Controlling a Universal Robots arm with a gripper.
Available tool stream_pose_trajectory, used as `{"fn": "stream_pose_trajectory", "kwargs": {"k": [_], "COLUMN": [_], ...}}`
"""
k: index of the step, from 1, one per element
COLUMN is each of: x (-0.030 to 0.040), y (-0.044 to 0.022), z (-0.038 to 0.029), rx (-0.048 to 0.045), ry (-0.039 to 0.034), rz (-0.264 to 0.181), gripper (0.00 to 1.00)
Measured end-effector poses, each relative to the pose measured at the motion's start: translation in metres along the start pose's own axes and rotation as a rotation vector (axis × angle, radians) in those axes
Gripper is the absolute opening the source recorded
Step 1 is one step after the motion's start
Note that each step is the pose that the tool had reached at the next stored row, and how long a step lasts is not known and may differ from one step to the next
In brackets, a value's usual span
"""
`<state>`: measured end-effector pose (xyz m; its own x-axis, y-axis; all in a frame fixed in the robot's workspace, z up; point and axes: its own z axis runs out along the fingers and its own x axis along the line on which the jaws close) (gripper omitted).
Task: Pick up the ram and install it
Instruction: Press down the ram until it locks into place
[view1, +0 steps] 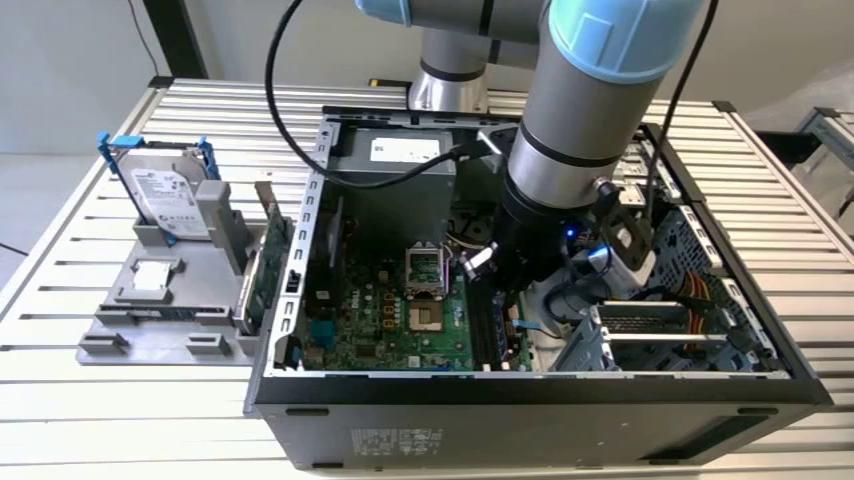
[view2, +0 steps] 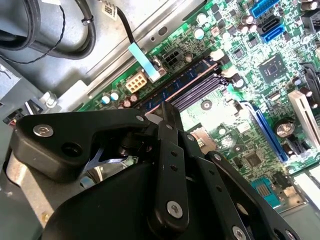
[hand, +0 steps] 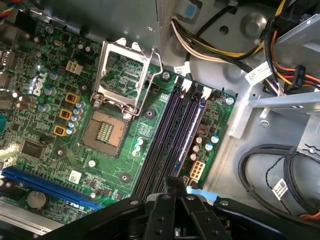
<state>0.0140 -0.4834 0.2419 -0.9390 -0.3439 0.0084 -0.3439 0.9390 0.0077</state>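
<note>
Ram: the ram (view2: 182, 82) (hand: 196, 127) is a thin blue stick lying along the memory slot closest to the motherboard's edge, beside the small white power connector (hand: 196, 170); whether it is fully pressed home I cannot tell
Neighbouring slots: three dark memory slots (hand: 167, 135) run parallel just beside the ram
Gripper: the gripper (view2: 167, 111) (hand: 175, 181) hangs over one end of the slot row, its black fingers (view2: 170, 165) drawn together with nothing seen between the tips; whether the tips touch the ram I cannot tell
Arm: the arm (view1: 587, 150) reaches down into the open case
Motherboard: the green motherboard (view1: 387, 320) lies flat on the case floor, with the processor socket (hand: 106, 132) near its middle, its metal frame tipped up
Case: the black computer case (view1: 534, 385) lies on its side, open upward, on the worktop (view1: 134, 400)
Stand: a grey stand (view1: 160, 300) sits near the worktop's edge at the exterior view's left, just beside the case
Hard drive: a silver hard drive (view1: 171, 200) in a blue frame stands upright in the stand
Green card: a green card (view1: 274, 250) stands on edge between the stand and the case wall
</note>
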Motion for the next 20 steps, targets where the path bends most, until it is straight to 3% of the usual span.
{"fn": "stream_pose_trajectory", "kwargs": {"k": [20], "x": [0.0000], "y": [0.0000], "z": [0.0001], "rx": [0.0004], "ry": [0.0005], "rz": [-0.074], "gripper": [0.00]}}
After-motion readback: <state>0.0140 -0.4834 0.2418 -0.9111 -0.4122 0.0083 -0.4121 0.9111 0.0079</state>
